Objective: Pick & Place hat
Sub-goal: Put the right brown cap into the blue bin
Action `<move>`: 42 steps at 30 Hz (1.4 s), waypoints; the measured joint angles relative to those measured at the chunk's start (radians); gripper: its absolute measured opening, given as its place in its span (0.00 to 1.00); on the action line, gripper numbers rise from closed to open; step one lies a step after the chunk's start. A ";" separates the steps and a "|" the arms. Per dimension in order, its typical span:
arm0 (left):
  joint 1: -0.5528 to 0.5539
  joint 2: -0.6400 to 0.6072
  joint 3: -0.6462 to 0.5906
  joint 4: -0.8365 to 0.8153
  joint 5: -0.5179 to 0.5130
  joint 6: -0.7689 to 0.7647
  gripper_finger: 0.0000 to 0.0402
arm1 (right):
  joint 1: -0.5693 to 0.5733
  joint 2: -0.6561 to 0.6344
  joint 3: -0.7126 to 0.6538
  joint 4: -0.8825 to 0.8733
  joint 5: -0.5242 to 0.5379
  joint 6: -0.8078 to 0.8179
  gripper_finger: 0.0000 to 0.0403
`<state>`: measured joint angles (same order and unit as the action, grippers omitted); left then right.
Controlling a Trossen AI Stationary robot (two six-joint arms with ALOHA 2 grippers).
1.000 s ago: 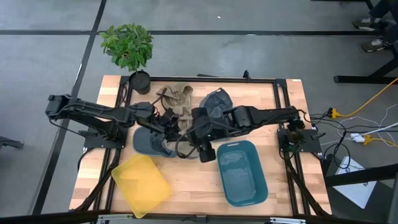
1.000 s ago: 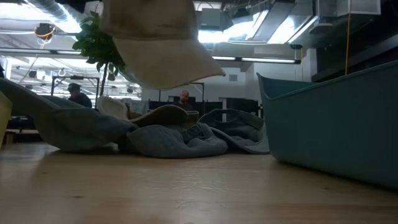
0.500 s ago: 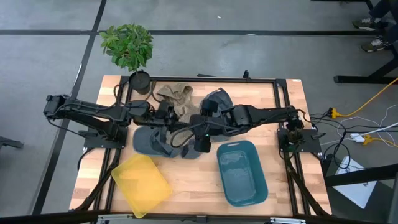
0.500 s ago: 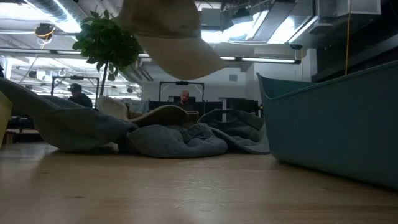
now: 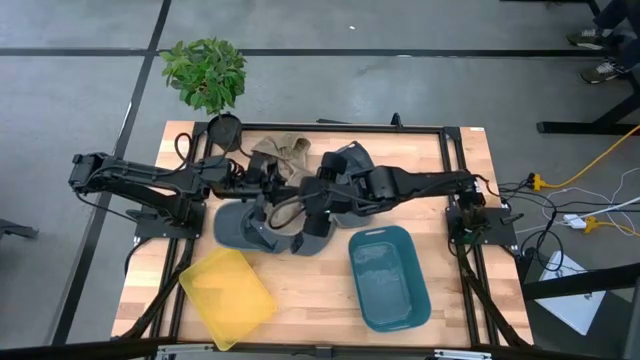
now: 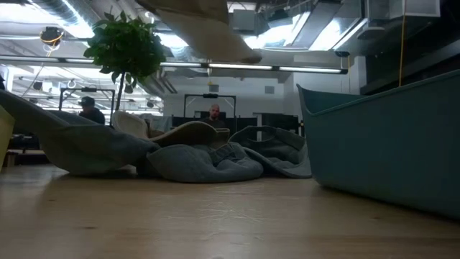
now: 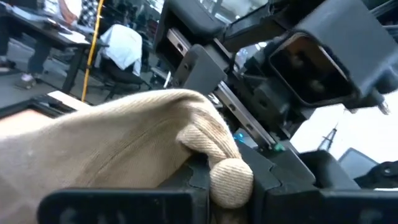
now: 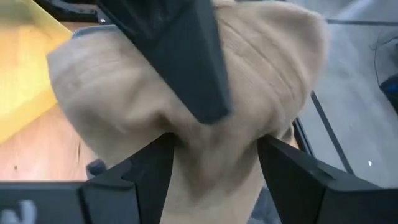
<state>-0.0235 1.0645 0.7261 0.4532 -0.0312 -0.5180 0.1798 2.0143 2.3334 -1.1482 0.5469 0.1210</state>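
A tan hat (image 5: 286, 211) hangs in the air between both grippers over the middle of the table. In the low view only its underside (image 6: 205, 29) shows, at the top edge, well above the table. My left gripper (image 5: 270, 192) comes from the table's left and my right gripper (image 5: 306, 208) from the right; only the left is shut on the tan hat. Below them a grey-blue hat (image 5: 240, 228) lies flat on the table. My left gripper (image 7: 230, 183) pinches a bunched fold of the tan hat's cloth (image 7: 231, 175) between its two fingers; the rest of the hat (image 7: 112, 149) spreads away from them, lifted clear of the table. My right gripper (image 8: 214, 165) is part open, with gathered tan cloth (image 8: 211, 143) between its two fingers (image 8: 146, 171), close to the left gripper's finger (image 8: 186, 62). The hat is clear of the table.
Another tan hat (image 5: 285, 152) and a second grey-blue hat (image 5: 348, 160) lie toward the far edge. A yellow bin (image 5: 226, 296) sits near left, a teal bin (image 5: 389, 277) near right, a potted plant (image 5: 207, 78) at the far left corner. People show in the room behind (image 6: 213, 113).
My left gripper has risen and carried the tan hat up; in the low view it climbed until only its underside remains at the top edge. My right gripper has moved toward the far edge.
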 joint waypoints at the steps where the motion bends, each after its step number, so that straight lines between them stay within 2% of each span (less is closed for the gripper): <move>1: 0.000 0.000 0.000 0.001 -0.010 0.004 0.08 | -0.004 0.000 0.000 0.011 -0.012 -0.012 0.58; 5: 0.006 0.000 0.000 0.023 -0.008 0.007 0.08 | -0.017 0.000 0.000 0.089 -0.072 -0.071 0.58; 10: 0.007 0.000 -0.001 0.071 0.025 0.009 0.11 | -0.027 0.000 0.000 0.150 -0.074 -0.129 0.58; 13: 0.007 0.000 -0.002 0.073 0.026 0.034 0.09 | -0.040 0.000 0.000 0.146 -0.091 -0.136 0.55; 16: 0.007 0.000 -0.002 0.075 0.026 0.042 0.08 | -0.040 0.000 0.000 0.128 -0.095 -0.138 0.44; 19: 0.006 0.001 -0.002 0.074 0.029 0.043 0.09 | -0.039 0.000 0.000 0.102 -0.095 -0.153 0.26; 22: 0.006 0.001 -0.002 0.066 0.032 0.048 0.15 | -0.038 0.000 0.000 0.073 -0.108 -0.151 0.07; 23: 0.006 0.001 -0.002 0.062 0.034 0.053 0.18 | -0.039 0.000 0.000 0.066 -0.117 -0.149 0.04; 27: 0.006 0.002 -0.002 0.054 0.038 0.054 0.25 | -0.039 0.000 0.000 0.031 -0.120 -0.110 0.06; 32: 0.006 -0.002 -0.002 0.016 0.061 0.083 0.35 | -0.034 0.000 0.000 -0.043 -0.123 -0.083 0.03; 42: 0.006 -0.074 -0.002 -0.089 0.191 0.228 0.52 | 0.032 0.000 0.021 -0.237 -0.142 0.104 0.03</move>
<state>-0.0170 0.9900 0.7238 0.3639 0.1597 -0.2900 0.2114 2.0140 2.3543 -1.3850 0.4046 0.2253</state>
